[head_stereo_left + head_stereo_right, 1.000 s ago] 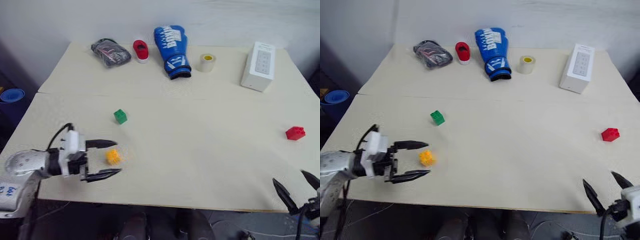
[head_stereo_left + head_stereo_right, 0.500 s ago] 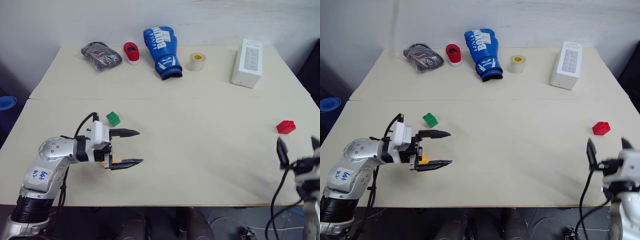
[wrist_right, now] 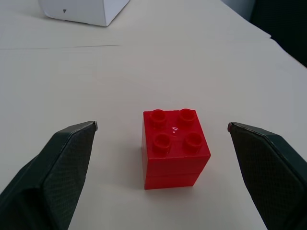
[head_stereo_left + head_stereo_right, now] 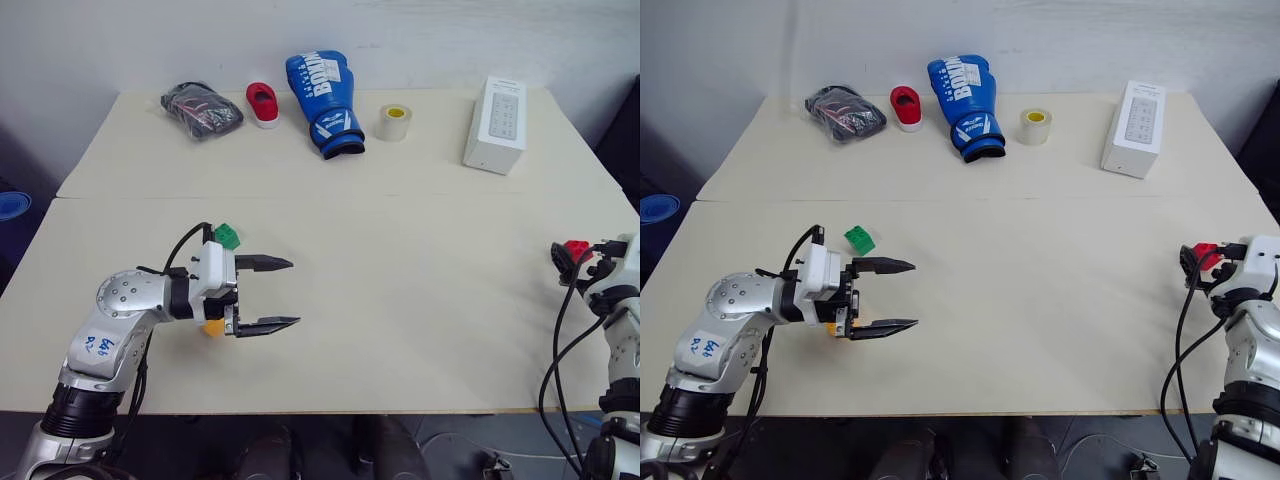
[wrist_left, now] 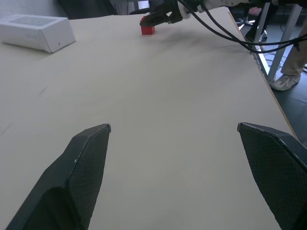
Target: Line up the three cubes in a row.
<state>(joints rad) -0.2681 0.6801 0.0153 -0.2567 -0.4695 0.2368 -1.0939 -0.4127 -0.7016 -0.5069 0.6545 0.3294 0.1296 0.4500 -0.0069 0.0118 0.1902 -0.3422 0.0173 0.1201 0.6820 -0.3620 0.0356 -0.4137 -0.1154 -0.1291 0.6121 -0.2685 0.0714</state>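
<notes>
The red cube (image 3: 175,148) stands on the table (image 4: 420,300) at its right edge. My right gripper (image 3: 162,126) is open around it, one finger on each side and neither touching. The green cube (image 4: 228,236) lies left of the middle. Just in front of it, my left gripper (image 4: 293,293) is open and level, pointing right, with nothing between its fingers. The yellow-orange cube (image 4: 213,327) peeks out from under the base of that gripper, behind the fingertips. The left wrist view looks across the bare table to the red cube (image 5: 147,29).
Along the table's far edge stand a black bundle (image 4: 200,108), a red-and-white oval object (image 4: 263,104), a blue boxing glove (image 4: 328,88), a tape roll (image 4: 394,122) and a tall white box (image 4: 495,125). A seam crosses the table behind the green cube.
My right arm has swung forward from the table's front edge until its open fingers flank the red cube. The left gripper has slid right, so the yellow-orange cube now lies behind its fingertips.
</notes>
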